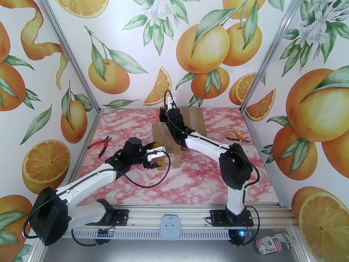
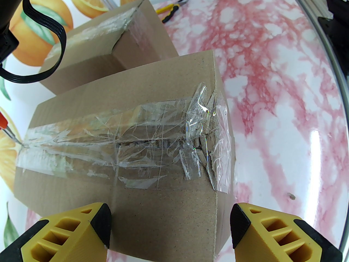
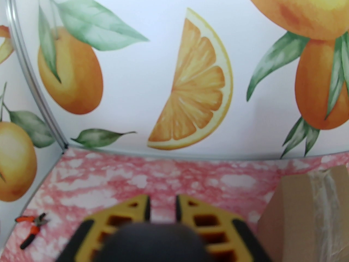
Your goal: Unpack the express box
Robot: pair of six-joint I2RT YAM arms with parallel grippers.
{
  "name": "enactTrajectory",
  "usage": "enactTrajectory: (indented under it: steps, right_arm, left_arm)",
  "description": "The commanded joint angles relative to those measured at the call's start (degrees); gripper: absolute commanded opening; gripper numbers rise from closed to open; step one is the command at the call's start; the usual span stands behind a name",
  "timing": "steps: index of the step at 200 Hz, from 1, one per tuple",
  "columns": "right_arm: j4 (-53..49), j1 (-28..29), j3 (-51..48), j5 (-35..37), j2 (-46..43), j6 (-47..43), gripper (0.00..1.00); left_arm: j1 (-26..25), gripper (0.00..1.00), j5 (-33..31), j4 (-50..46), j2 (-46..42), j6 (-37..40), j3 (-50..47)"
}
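Observation:
The express box is a brown carton in the middle of the table. Its top seam is covered with crumpled, torn clear tape. My left gripper is open at the box's near end, and its yellow fingers straddle that corner without touching it. My right arm reaches over the boxes to the far end. In the right wrist view the right gripper is nearly shut, with a dark blurred handle low between the fingers. A red-handled tool rests its thin metal tip on the tape at the far end.
A second taped carton stands just behind the first. Red pliers lie at the left and yellow pliers at the right. The back wall is close behind the right gripper. A printed can lies off the table at the front right.

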Motion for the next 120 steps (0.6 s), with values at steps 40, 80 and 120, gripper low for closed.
enactTrajectory:
  steps: [40, 80, 120]
  right_arm:
    - [-3.1, -0.1, -1.9, 2.6, -3.9, -1.1, 0.00]
    - [-5.9, 0.8, -2.3, 3.0, -4.3, 0.2, 0.00]
    - [-7.4, 0.8, -2.8, 1.3, -4.8, 2.7, 0.00]
  left_arm:
    - [-0.2, 0.75, -1.8, -6.2, 1.8, -7.4, -2.8]
    - [-0.1, 0.75, -2.5, -4.8, 1.9, -10.1, -2.7]
    - [-0.2, 0.75, -4.0, -2.4, 1.8, -12.7, -3.0]
